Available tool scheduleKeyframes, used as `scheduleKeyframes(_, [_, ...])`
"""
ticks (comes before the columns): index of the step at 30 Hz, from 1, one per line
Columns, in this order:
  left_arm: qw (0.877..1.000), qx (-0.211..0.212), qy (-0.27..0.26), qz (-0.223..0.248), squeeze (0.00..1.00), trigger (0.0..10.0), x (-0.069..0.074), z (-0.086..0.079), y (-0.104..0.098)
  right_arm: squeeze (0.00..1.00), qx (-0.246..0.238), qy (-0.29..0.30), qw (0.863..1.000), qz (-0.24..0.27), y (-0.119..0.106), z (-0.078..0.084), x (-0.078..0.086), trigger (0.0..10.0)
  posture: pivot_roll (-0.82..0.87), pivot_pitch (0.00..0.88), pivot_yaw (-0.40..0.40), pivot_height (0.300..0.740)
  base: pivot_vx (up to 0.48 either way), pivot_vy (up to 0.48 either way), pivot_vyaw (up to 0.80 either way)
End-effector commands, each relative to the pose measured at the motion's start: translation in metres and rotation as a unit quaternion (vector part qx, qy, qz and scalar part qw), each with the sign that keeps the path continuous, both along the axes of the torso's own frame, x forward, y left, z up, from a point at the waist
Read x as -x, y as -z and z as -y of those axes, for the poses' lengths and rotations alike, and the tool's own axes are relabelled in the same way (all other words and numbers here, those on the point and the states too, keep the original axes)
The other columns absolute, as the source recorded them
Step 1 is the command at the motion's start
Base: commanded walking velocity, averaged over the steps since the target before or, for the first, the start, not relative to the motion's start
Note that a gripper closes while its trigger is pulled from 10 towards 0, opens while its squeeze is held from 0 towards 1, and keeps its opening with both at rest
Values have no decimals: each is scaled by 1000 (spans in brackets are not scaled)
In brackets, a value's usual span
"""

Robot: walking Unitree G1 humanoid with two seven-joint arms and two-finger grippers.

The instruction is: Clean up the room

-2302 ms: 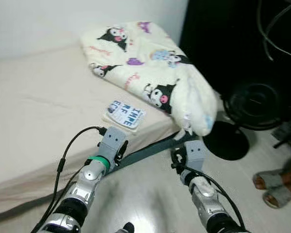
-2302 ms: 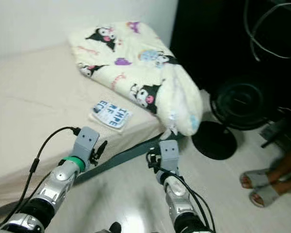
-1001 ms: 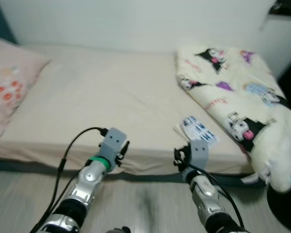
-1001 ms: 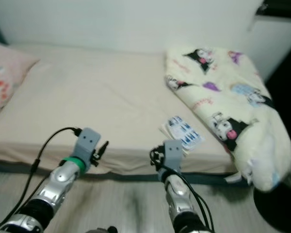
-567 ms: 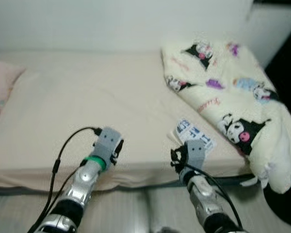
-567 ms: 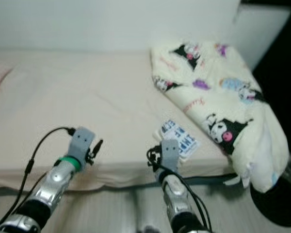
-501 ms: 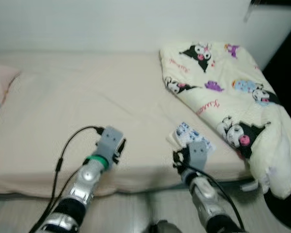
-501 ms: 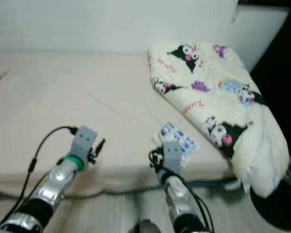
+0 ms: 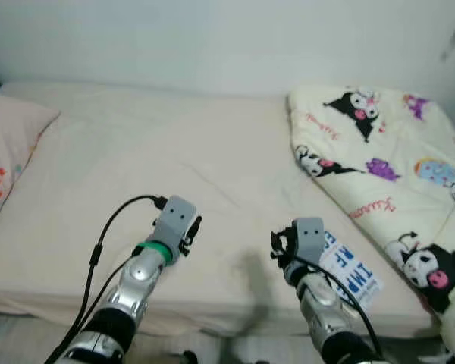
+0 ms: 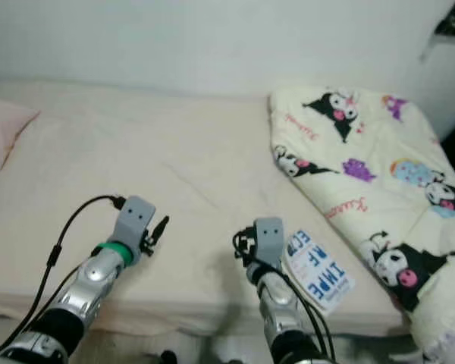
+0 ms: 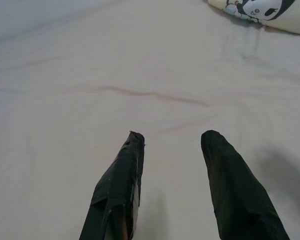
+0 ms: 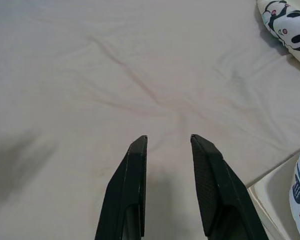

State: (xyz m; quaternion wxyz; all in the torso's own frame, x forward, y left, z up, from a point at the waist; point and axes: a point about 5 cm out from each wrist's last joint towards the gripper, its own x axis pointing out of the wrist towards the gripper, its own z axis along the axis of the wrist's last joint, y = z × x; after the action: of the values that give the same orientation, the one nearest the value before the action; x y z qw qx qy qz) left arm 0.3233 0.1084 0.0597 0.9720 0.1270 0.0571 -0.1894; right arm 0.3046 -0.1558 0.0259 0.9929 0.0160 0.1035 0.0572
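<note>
Both hands hover over the bed [image 9: 136, 152], fingers parted and holding nothing: left hand [image 11: 172, 137], right hand [image 12: 167, 137] just beside the book [image 9: 350, 270].

I count one bed [image 9: 136, 152] stretched out ahead of both my pincers. On it lies one pink pillow [image 9: 7, 152], far off beyond my left pincer [image 11: 172, 137], and one cartoon-print quilt [image 9: 387, 167] (folded into a thick bundle) past my right pincer [image 12: 167, 139] on the outer side. One white book [image 10: 318, 277] with blue lettering rests just beside my right pincer. I have two pincers, each with two black fingers [image 12: 132, 170] spread apart, so four fingers in all.
</note>
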Motion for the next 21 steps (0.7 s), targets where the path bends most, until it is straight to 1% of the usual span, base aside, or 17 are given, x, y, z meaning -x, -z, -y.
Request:
scheduleKeyframes(1, [1000,-3,3,-19,0,10000,5,0,9,0,-3,8,1000,-15,7,4,6,10000,-21,30,62,740,0,0,0])
scheduleKeyframes(5, [1000,-3,2,-20,0,10000,5,0,9,0,-3,7,1000,-15,7,3,6,10000,-21,30,62,740,0,0,0])
scheduleKeyframes(10, [1000,-2,4,-20,0,10000,6,0,9,0,-4,21,1000,-12,8,4,7,10000,-21,32,65,740,0,0,0])
scheduleKeyframes(11, [1000,-2,5,-20,0,10000,6,-1,9,0,-4,33,999,-7,6,6,7,10000,-22,33,67,730,0,0,0])
scheduleKeyframes(13, [1000,-2,5,-20,0,10000,6,-1,9,0,-7,38,999,-5,6,7,6,10000,-22,34,68,725,0,0,0])
scheduleKeyframes(14, [1000,-3,5,-20,0,10000,6,-1,9,0,-10,44,999,-3,5,10,5,10000,-23,34,68,715,0,0,0])
scheduleKeyframes(17, [1000,-3,6,-20,0,10000,6,-1,9,0,-10,45,999,-3,4,10,5,10000,-23,34,68,710,0,0,0])
scheduleKeyframes(18, [1000,-3,5,-20,0,10000,6,-1,9,0,-9,45,999,-3,4,11,5,10000,-23,36,69,700,0,0,0])
scheduleKeyframes(20, [1000,-3,5,-20,0,10000,6,-1,9,0,-9,45,999,-3,4,11,5,10000,-23,36,69,700,0,0,0])
scheduleKeyframes(21, [1000,-3,5,-21,0,10000,6,-1,9,0,-8,45,999,-3,4,11,5,10000,-23,36,69,690,0,0,0])
